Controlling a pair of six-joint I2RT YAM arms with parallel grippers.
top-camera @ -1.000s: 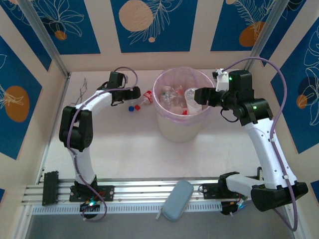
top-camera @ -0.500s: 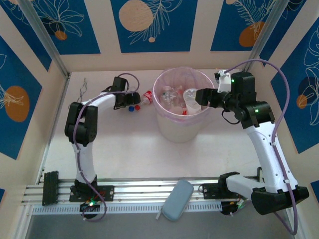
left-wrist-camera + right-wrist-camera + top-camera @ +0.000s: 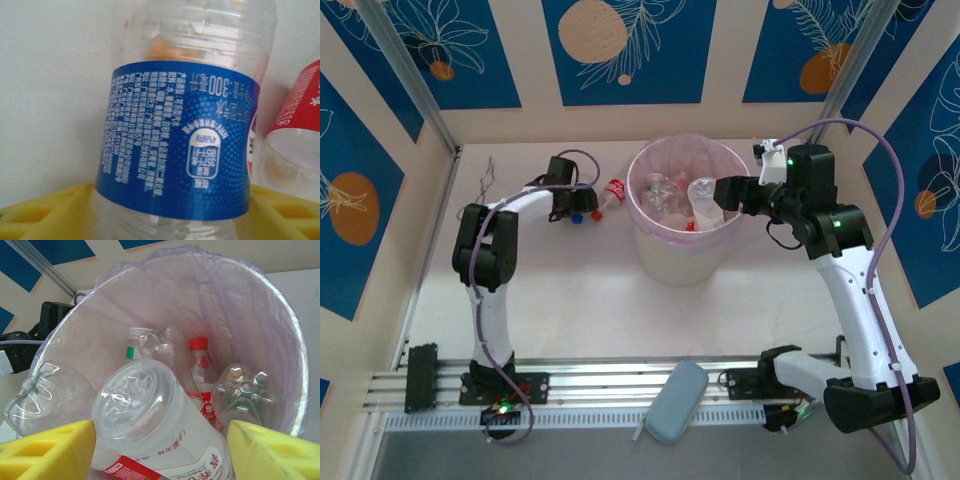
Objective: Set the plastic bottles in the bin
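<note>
A clear plastic bottle with a blue label (image 3: 180, 150) lies between the yellow pads (image 3: 45, 212) of my left gripper (image 3: 170, 200), which press on its sides. A red-labelled bottle (image 3: 300, 105) lies just right of it. From above, my left gripper (image 3: 580, 203) is left of the bin (image 3: 680, 255), by that red-labelled bottle (image 3: 612, 191). My right gripper (image 3: 720, 192) hangs over the bin's right rim, shut on a clear bottle with a red-and-white label (image 3: 145, 410). Inside the pinkish bin (image 3: 200, 290) lie several bottles, one with a red cap (image 3: 198, 344).
A grey-blue pouch (image 3: 676, 402) lies on the rail at the near edge. Metal forceps (image 3: 487, 180) rest at the far left by the wall. The bottles' blue and red caps (image 3: 586, 214) show just under the left gripper. Open tabletop lies in front of the bin.
My left gripper has reached down to the bottles beside the bin and its jaws have closed in on the blue-labelled one. The right gripper has stayed over the bin with its bottle.
</note>
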